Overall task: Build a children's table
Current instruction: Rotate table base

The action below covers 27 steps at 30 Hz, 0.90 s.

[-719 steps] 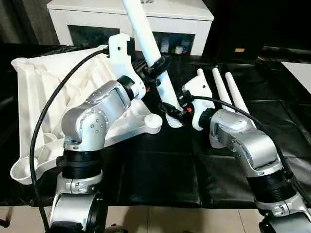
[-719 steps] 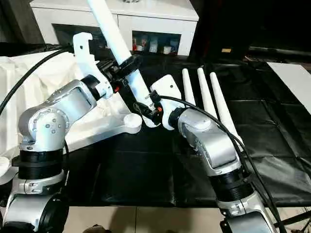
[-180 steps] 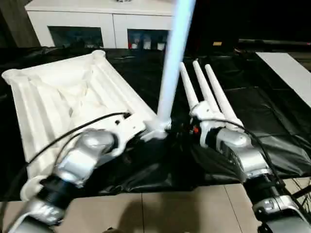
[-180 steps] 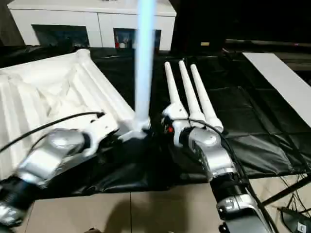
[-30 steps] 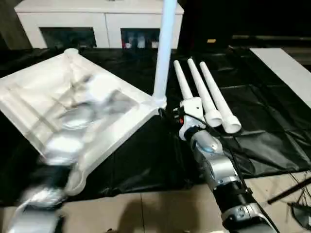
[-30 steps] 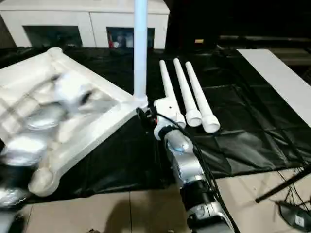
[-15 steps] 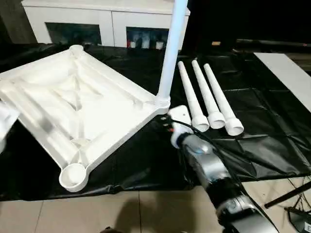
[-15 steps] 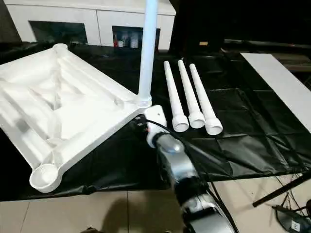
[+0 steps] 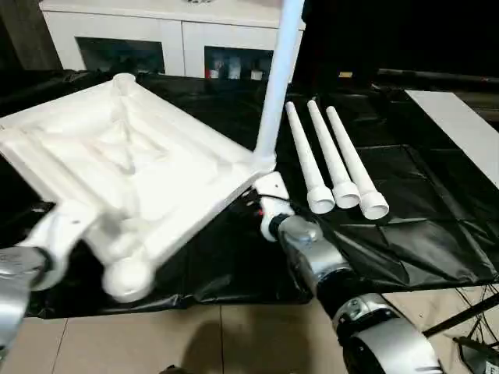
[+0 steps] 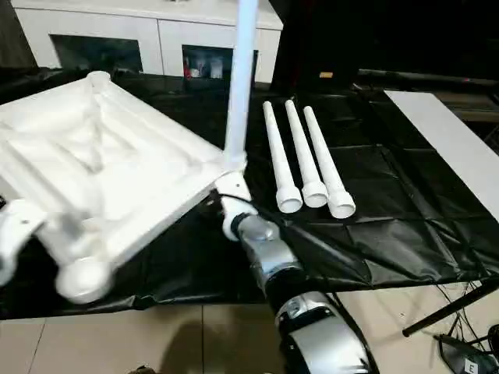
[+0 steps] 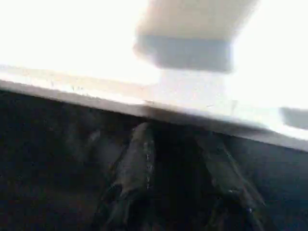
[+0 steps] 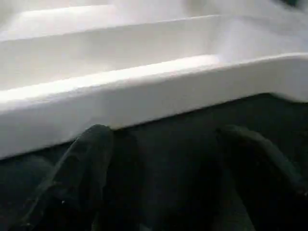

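The white tabletop [image 9: 132, 167] lies ribbed side up on the black cloth, at the left. One white leg [image 9: 274, 86] stands upright in its right corner socket [image 9: 263, 162]. Three more legs [image 9: 335, 160] lie side by side to the right. My right gripper [image 12: 163, 132] is open, its black fingers [image 12: 91, 159] spread just short of the tabletop's rim [image 12: 144, 91], below the corner with the standing leg. My left gripper [image 11: 175, 137] is open beneath the tabletop's edge [image 11: 183, 110], and my left arm [image 9: 31, 261] is by the near corner socket [image 9: 125, 276].
A white cabinet with glass doors [image 9: 156, 35] stands behind the black-covered work area. A flat white board [image 9: 460, 117] lies at the far right. The cloth's front edge [image 9: 234, 292] meets a tiled floor, where a stand's foot [image 9: 468, 315] shows at the right.
My left arm has come in at the lower left beside the tabletop's near corner, and that side of the tabletop now shows blurred. My right gripper has moved closer under the leg's corner.
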Motion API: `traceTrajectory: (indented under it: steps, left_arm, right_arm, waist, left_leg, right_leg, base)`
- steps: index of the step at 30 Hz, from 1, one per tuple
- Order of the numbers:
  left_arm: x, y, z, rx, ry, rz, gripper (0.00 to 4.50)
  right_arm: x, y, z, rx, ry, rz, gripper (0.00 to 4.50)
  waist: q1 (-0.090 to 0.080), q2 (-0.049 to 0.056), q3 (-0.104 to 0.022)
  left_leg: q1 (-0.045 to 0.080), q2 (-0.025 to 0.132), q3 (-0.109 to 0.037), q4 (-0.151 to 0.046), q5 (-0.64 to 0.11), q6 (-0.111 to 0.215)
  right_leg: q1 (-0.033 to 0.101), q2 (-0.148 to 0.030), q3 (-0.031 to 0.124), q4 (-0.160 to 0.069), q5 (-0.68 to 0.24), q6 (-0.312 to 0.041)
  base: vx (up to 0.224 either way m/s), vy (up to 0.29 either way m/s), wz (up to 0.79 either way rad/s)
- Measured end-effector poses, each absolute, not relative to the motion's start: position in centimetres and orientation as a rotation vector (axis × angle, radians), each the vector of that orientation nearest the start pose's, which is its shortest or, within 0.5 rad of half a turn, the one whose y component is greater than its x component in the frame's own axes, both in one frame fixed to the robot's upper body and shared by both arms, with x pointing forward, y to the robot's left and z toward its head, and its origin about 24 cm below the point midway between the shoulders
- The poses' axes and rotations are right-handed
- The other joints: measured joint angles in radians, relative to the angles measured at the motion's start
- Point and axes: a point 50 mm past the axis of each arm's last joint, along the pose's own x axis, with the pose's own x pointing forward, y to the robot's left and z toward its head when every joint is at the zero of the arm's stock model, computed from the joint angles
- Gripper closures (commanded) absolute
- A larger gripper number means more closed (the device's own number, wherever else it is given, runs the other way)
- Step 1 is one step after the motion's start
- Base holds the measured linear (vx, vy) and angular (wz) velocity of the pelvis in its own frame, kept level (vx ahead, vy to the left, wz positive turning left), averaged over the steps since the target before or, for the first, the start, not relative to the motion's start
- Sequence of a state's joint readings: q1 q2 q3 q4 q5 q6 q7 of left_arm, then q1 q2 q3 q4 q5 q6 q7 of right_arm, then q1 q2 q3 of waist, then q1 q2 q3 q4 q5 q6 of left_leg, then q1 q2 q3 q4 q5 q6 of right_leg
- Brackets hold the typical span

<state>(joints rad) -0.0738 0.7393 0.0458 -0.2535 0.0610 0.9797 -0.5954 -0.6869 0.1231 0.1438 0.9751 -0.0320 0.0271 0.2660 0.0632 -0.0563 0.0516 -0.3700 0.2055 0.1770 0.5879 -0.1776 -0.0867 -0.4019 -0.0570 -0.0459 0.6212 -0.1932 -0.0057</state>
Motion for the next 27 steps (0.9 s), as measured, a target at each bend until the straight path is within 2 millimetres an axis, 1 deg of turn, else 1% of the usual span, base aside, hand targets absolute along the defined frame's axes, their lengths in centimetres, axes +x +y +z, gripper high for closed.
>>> traceTrajectory:
  steps: [1, 5, 9, 12, 14, 18, 20, 21, 23, 24, 27]
  left_arm:
    - [24.1, 27.2, 8.8, 0.517, 0.755, -0.225, 3.27]
    - [25.0, 25.4, 8.8, 0.490, 0.705, -0.258, 3.27]
    - [26.0, 23.9, 8.3, 0.455, 0.662, -0.237, 3.27]
    - [27.5, 22.8, 7.8, 0.446, 0.630, -0.192, 3.27]
    - [28.3, 21.9, 7.5, 0.420, 0.607, -0.182, 3.27]
    - [29.5, 20.0, 7.2, 0.423, 0.562, -0.206, 3.27]
    - [30.1, 19.3, 6.8, 0.422, 0.546, -0.203, 3.27]
    - [30.5, 18.9, 6.7, 0.433, 0.538, -0.203, 3.27]
    - [30.7, 18.7, 6.5, 0.459, 0.525, -0.209, 3.27]
    - [30.7, 18.5, 6.5, 0.465, 0.518, -0.219, 3.27]
    - [30.5, 18.8, 6.8, 0.479, 0.506, -0.241, 3.27]
  right_arm:
    - [33.1, -2.0, 1.5, -0.102, 0.349, 0.646, 0.68]
    - [33.0, -1.7, 1.5, -0.099, 0.340, 0.696, 0.68]
    - [32.8, -1.5, 1.5, -0.086, 0.339, 0.742, 0.68]
    - [32.7, -1.4, 1.7, -0.083, 0.315, 0.771, 0.68]
    - [32.9, -1.6, 1.9, -0.083, 0.298, 0.755, 0.68]
    - [33.8, -3.1, 2.9, -0.092, 0.246, 0.681, 0.68]
    - [34.2, -3.8, 3.9, -0.074, 0.198, 0.648, 0.68]
    - [34.5, -4.1, 4.9, -0.066, 0.166, 0.638, 0.68]
    - [34.9, -4.5, 6.2, -0.071, 0.130, 0.632, 0.68]
    - [35.2, -5.1, 6.9, -0.091, 0.121, 0.622, 0.68]
    - [35.7, -6.6, 7.4, -0.145, 0.162, 0.575, 0.68]
  waist:
    - [0.000, 0.000, 0.000]
    - [-0.002, 0.000, 0.000]
    - [-0.005, 0.000, 0.000]
    - [-0.002, 0.001, 0.001]
    - [0.000, 0.001, 0.001]
    - [-0.001, 0.001, 0.001]
    - [0.000, 0.003, 0.002]
    - [-0.002, 0.003, 0.002]
    - [-0.004, 0.004, 0.002]
    - [-0.005, 0.006, 0.003]
    - [-0.005, 0.008, 0.005]
  left_leg:
    - [0.000, 0.000, 0.000, 0.000, 0.000, 0.000]
    - [0.000, 0.000, -0.001, 0.002, 0.000, 0.000]
    - [0.000, 0.000, -0.001, 0.004, 0.000, 0.000]
    - [0.000, 0.000, -0.002, 0.004, 0.000, 0.000]
    - [-0.001, 0.000, -0.002, 0.004, 0.000, 0.000]
    - [-0.002, 0.000, -0.002, 0.004, 0.000, 0.000]
    - [-0.002, 0.000, -0.002, 0.004, 0.000, 0.000]
    - [-0.003, 0.000, -0.002, 0.004, 0.000, 0.000]
    - [-0.002, 0.000, -0.002, 0.004, 0.000, 0.000]
    - [-0.003, 0.000, -0.002, 0.004, 0.000, 0.000]
    - [-0.003, 0.000, -0.002, 0.004, 0.000, 0.000]
  right_leg:
    - [0.000, 0.000, 0.000, 0.001, 0.000, 0.000]
    - [0.000, 0.000, 0.000, 0.003, 0.000, 0.000]
    - [0.000, 0.000, 0.000, 0.005, 0.000, 0.000]
    - [0.000, 0.000, 0.000, 0.005, 0.000, 0.000]
    - [0.000, 0.000, 0.000, 0.005, 0.000, -0.001]
    - [-0.001, 0.000, 0.000, 0.006, 0.001, -0.001]
    - [-0.001, 0.000, 0.000, 0.005, 0.001, -0.001]
    - [-0.001, 0.000, 0.000, 0.005, 0.001, -0.001]
    - [-0.001, 0.000, 0.000, 0.005, 0.000, 0.000]
    - [-0.001, 0.000, 0.000, 0.004, 0.000, 0.000]
    - [-0.001, 0.001, 0.000, 0.003, 0.000, 0.000]
  base:
    - [0.000, 0.000, 0.00]
    - [0.000, 0.000, 0.00]
    - [0.000, 0.000, 0.00]
    - [0.000, 0.000, 0.00]
    - [0.000, 0.000, 0.00]
    - [0.000, 0.000, 0.00]
    - [0.000, 0.000, 0.00]
    - [0.000, 0.000, 0.00]
    - [0.000, 0.000, 0.00]
    - [0.000, 0.000, 0.00]
    - [0.000, 0.000, 0.00]
